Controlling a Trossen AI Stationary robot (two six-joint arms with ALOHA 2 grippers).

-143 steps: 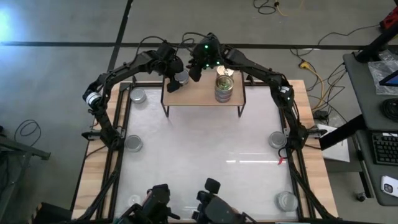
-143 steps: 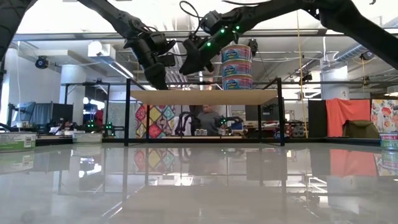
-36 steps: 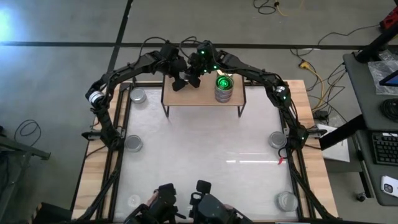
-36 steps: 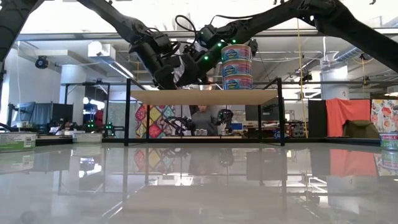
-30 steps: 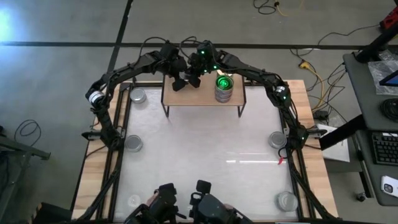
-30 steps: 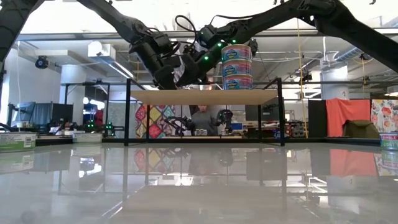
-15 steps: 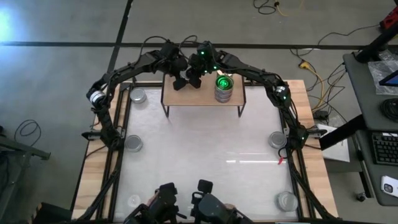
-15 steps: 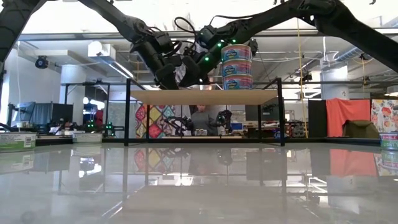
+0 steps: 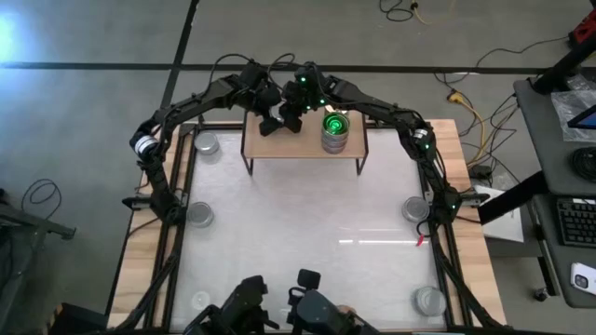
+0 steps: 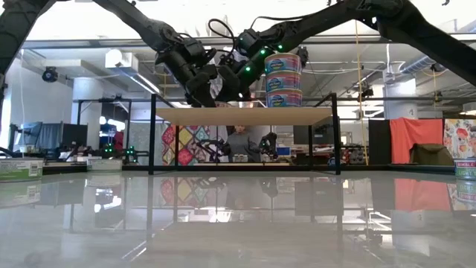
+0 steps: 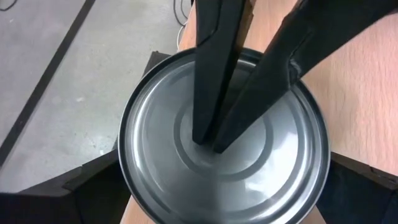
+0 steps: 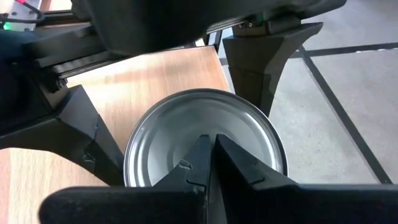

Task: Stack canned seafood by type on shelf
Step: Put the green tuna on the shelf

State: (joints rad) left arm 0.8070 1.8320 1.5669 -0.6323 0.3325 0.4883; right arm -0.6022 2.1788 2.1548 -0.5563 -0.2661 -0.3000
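The silver-topped tin (image 11: 221, 165) sits between the left gripper's open jaws above the shelf (image 9: 303, 141), the closed right gripper (image 12: 211, 152) touching its lid.

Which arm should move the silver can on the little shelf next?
Left. The left gripper has its jaws on both sides of the silver tin over the shelf, so it can probably place it. The right gripper has its jaws shut, tips at the lid, gripping nothing.

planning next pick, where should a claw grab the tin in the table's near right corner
Come straight down, pinch the corner tin by its round wall: it sits flat, lid up, nothing beside it. Left claw and right claw are at a silver tin on the shelf.
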